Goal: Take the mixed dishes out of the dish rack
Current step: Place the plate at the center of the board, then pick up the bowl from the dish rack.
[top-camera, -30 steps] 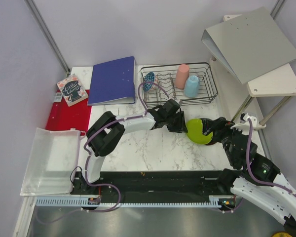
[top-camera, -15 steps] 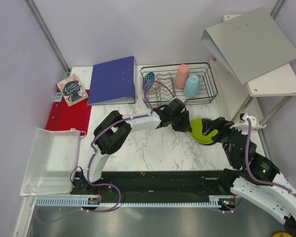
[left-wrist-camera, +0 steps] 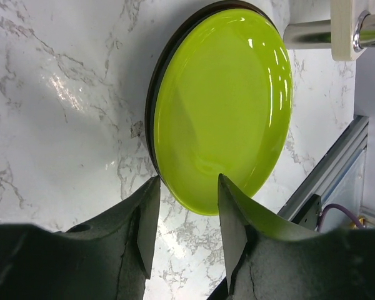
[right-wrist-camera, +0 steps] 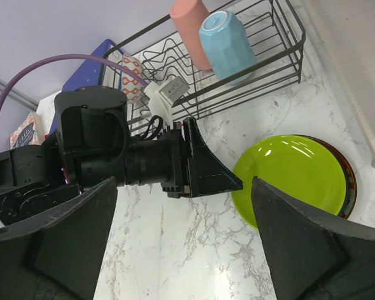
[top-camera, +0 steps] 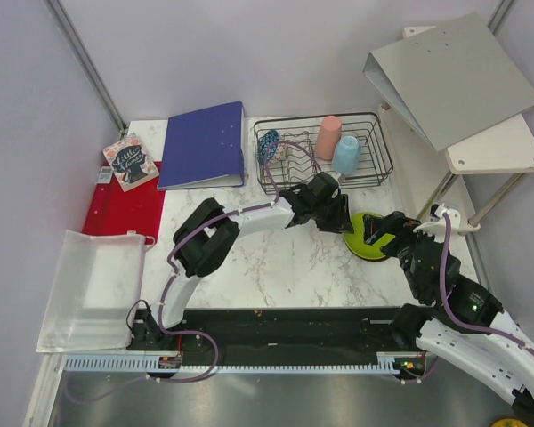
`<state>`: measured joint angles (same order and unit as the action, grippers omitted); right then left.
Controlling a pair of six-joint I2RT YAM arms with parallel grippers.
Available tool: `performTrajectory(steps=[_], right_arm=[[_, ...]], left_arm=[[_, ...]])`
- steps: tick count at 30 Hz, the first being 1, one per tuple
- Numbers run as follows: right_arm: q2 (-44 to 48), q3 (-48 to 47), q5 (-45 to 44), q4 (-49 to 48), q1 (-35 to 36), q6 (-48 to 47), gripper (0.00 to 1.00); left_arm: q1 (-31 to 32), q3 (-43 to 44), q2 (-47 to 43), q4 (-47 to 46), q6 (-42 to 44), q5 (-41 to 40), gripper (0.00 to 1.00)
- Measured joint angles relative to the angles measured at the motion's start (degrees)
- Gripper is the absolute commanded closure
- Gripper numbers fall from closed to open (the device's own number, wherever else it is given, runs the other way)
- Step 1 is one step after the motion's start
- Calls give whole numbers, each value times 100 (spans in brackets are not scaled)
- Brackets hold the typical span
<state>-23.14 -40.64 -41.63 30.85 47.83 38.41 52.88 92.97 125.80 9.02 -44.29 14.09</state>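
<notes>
The lime-green bowl (top-camera: 365,238) lies on the marble table, nested in the red-and-black lacquer bowl (top-camera: 380,256), whose dark rim shows around it (left-wrist-camera: 151,94). My left gripper (top-camera: 341,219) is open, its tips just at the lime-green bowl's (left-wrist-camera: 222,106) near edge, not clamping it. My right gripper (right-wrist-camera: 184,240) is wide open and empty high at the bowl's (right-wrist-camera: 294,172) right side. In the dish rack (top-camera: 380,171) stand the tall pink cup (top-camera: 328,136), the light blue cup (top-camera: 345,155) and the small blue patterned bowl (top-camera: 268,144).
A blue binder (top-camera: 203,144) lies left of the rack. A white side table (top-camera: 498,147) with a grey binder (top-camera: 449,76) stands at the right. A book (top-camera: 130,162), a red mat (top-camera: 125,212) and a clear bin (top-camera: 89,289) are at the left.
The lime-green bowl has moved slightly right and gone from tilted to lying flat in the lacquer bowl. My left gripper has moved right with it and now stands open.
</notes>
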Motion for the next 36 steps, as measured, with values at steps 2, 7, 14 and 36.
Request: performTrajectory(steps=[2, 7, 14, 36], right_arm=[[0, 0, 0, 2, 0, 0, 5], [35, 0, 4, 2, 0, 0, 5], [101, -24, 0, 17, 0, -22, 5], [-284, -83, -28, 37, 0, -219, 4]], left_arm=[[0, 0, -42, 72, 61, -2, 50], [0, 0, -431, 348, 267, -70, 47], [-50, 2, -1755, 723, 765, -396, 48], [-2752, 586, -2387, 1792, 1565, -2065, 1]])
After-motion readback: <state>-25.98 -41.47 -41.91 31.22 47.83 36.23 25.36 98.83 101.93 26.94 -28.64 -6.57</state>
